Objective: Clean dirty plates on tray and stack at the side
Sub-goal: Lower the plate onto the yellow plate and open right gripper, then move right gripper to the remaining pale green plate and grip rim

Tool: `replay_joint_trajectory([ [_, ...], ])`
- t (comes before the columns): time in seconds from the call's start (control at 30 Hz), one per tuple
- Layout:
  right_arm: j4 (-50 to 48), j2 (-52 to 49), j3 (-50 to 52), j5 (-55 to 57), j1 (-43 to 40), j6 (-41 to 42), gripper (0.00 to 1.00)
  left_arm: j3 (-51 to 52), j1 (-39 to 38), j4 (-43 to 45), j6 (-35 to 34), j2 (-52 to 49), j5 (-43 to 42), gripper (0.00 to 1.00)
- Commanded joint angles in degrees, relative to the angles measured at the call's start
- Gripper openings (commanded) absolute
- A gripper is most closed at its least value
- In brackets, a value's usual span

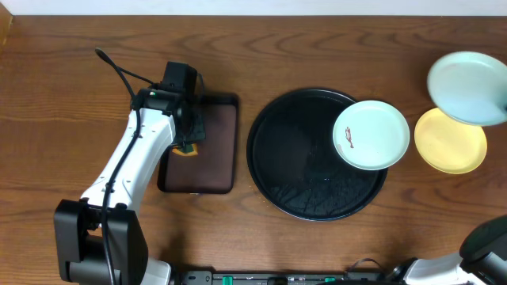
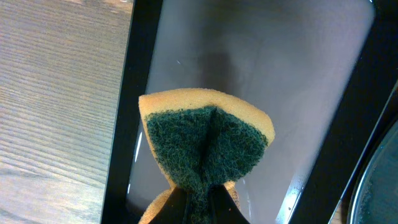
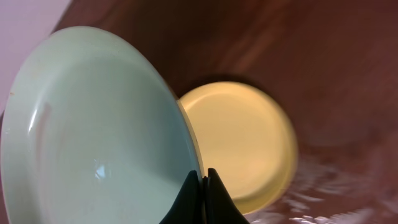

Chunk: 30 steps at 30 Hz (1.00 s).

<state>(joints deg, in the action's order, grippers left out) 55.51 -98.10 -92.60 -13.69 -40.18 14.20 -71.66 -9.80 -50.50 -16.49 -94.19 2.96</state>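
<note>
A pale mint plate (image 1: pixel 370 134) with a reddish-brown smear lies on the right rim of the round black tray (image 1: pixel 285 170). A pale yellow plate (image 1: pixel 451 142) lies on the table to the right of the tray. My right gripper (image 3: pixel 203 180) is shut on the rim of a second mint plate (image 3: pixel 93 143) and holds it tilted above the yellow plate (image 3: pixel 249 143); the held plate also shows in the overhead view (image 1: pixel 469 75). My left gripper (image 2: pixel 199 205) is shut on a yellow sponge with a green scouring face (image 2: pixel 205 140), over the brown rectangular tray.
The small dark brown rectangular tray (image 1: pixel 218 150) lies left of the black tray, under the left arm (image 1: pixel 139 154). The black tray's edge shows at the right of the left wrist view (image 2: pixel 379 180). Wooden table all round.
</note>
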Motion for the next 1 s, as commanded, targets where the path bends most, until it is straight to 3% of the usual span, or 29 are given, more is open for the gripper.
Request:
replay_joint_trajectory([
  [0.0,-1.11,-0.07,2.58,2.6,-1.77,1.64,0.01,0.24,0.09,0.07,0.33,-0.33,0.07,0.08],
  [0.33,-18.62,-0.11,24.5,5.6,-1.77,5.11,0.01,0.24,0.09,0.02,0.33,-0.33,0.07,0.08],
  [0.37,-19.74,-0.11,25.44,4.17,-1.75,5.07,0.04,0.24,0.09,0.02,0.33,-0.33,0.07,0.08],
  [0.53,-19.12,0.31,24.13,-3.21,-1.73,1.25,0.43,0.26,0.09,0.02,0.33,-0.33,0.07,0.09],
  [0.6,-16.37,0.35,21.29,-6.4,-1.46,-0.44,0.5,0.24,0.09,0.04,0.33,-0.33,0.07,0.09],
  [0.8,-2.05,0.35,9.11,-8.61,4.0,-7.69,0.45,0.26,0.09,0.02,0.33,-0.33,0.07,0.09],
  [0.97,3.72,0.35,4.66,1.44,13.51,-9.68,0.42,0.26,0.09,0.02,0.31,-0.33,0.07,0.09],
])
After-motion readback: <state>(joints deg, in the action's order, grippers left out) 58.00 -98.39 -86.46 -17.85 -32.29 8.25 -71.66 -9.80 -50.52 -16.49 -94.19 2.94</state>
